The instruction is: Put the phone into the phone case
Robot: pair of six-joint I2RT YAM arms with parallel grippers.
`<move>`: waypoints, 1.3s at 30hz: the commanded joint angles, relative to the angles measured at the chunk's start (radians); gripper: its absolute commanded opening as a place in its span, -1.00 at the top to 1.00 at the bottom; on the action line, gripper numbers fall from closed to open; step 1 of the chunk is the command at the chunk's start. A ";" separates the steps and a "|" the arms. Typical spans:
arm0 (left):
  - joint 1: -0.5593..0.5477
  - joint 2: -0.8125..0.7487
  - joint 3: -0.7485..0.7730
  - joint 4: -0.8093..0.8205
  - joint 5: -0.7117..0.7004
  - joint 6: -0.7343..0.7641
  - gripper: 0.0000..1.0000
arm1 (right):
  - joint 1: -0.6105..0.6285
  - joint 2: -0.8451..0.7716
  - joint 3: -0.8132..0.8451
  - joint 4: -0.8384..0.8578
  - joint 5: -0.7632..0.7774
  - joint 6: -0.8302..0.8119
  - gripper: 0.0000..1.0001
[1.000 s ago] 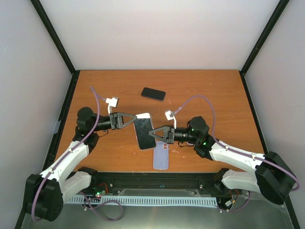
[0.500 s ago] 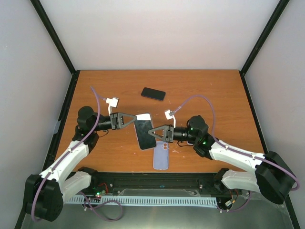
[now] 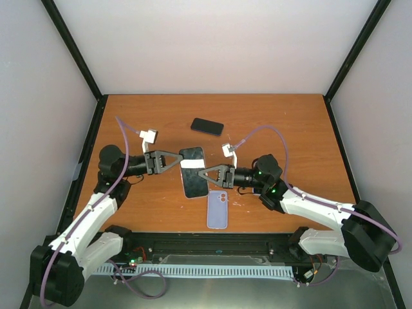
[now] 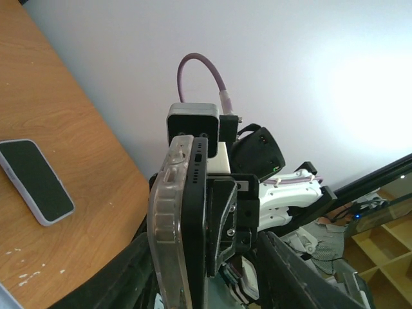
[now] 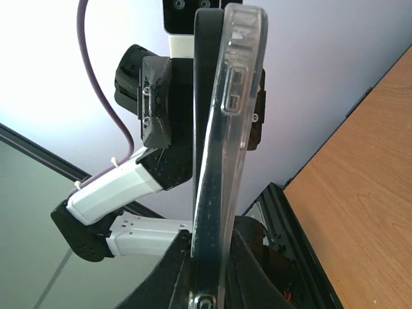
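Note:
The black phone [image 3: 193, 175] sits against the clear phone case and hangs above the table's middle, between my two grippers. In the left wrist view, case [image 4: 168, 219] and phone [image 4: 196, 212] stand edge-on between the spread fingers of my left gripper [image 4: 205, 261], which stands open around their far end. My right gripper [image 3: 207, 175] is shut on the pair from the right. Its fingers [image 5: 178, 270] press both sides of the case [image 5: 235, 129] and phone [image 5: 205, 96].
A second black phone [image 3: 206, 126] lies flat toward the back of the wooden table [image 3: 290, 122]; in the left wrist view the pale-rimmed dark phone [image 4: 35, 182] is another one, under my right arm. A lavender phone-shaped item [image 3: 217, 209] lies near the front edge. Black frame posts line the sides.
My left gripper has opened and its arm has risen slightly. The phone and case have shifted slightly toward the back, still held by the right gripper.

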 commanded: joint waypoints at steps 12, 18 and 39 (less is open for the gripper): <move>-0.003 -0.023 0.021 0.045 -0.057 -0.114 0.37 | 0.014 -0.028 -0.031 0.070 -0.048 -0.019 0.91; -0.003 -0.006 0.051 -0.026 -0.044 -0.036 0.97 | 0.014 -0.034 -0.029 0.025 -0.039 -0.040 0.82; -0.003 0.050 0.137 -0.237 0.128 0.231 0.99 | 0.014 -0.077 0.113 -0.199 0.163 -0.075 0.12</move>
